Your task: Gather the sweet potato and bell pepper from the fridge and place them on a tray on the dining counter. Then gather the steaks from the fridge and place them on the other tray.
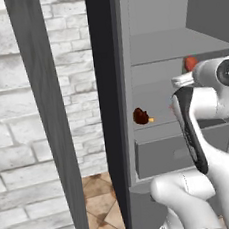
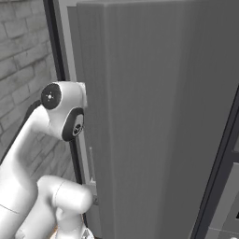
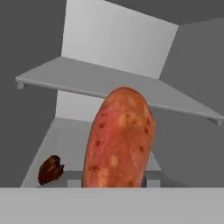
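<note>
Fridge [image 1: 154, 46]: open, right half of the left base view, grey shelves and a drawer inside.
Sweet potato [image 3: 119, 140]: centre of the hand view, upright, close before the camera.
Tool: fingertips hidden behind the sweet potato; whether it grips cannot be told.
Bell pepper [image 1: 190, 63]: not seen.
Steak [image 1: 141, 116]: dark brown, on a shelf, centre.

A rendered home kitchen is shown. An open grey fridge [image 1: 179, 43] with grey shelves [image 3: 109, 85] and a drawer [image 1: 176, 152] is seen, and food is kept inside: a sweet potato [image 3: 119, 138] and a small dark brown item [image 1: 141, 116]. A whitewashed brick wall [image 1: 6, 98] and a terracotta tiled floor [image 1: 102, 208] are seen beside it.
</note>
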